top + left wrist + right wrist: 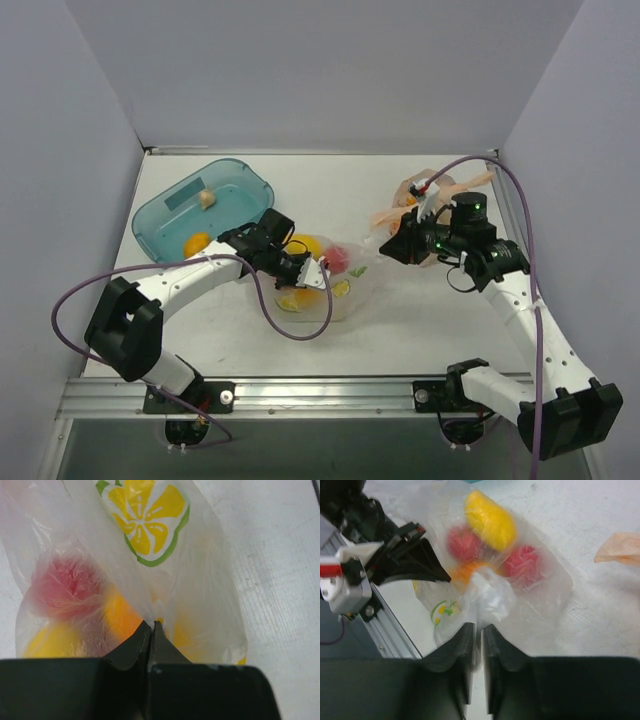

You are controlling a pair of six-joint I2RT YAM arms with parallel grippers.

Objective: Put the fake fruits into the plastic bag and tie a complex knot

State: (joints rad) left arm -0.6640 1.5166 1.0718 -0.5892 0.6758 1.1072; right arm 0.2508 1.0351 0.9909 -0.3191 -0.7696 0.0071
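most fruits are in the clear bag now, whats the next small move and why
Probably the right gripper, which is opening near the bunched neck, should close on it and ease it away from the left gripper, shut on the plastic bag, to snug it. Fake fruits already lie inside, and the neck looks gathered but loose. An orange fruit sits in the teal tray, though.

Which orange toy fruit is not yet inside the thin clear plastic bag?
The round orange plastic fruit in the teal tray, at its near edge. The other orange fruit lies inside the clear bag, next to a yellow fruit.
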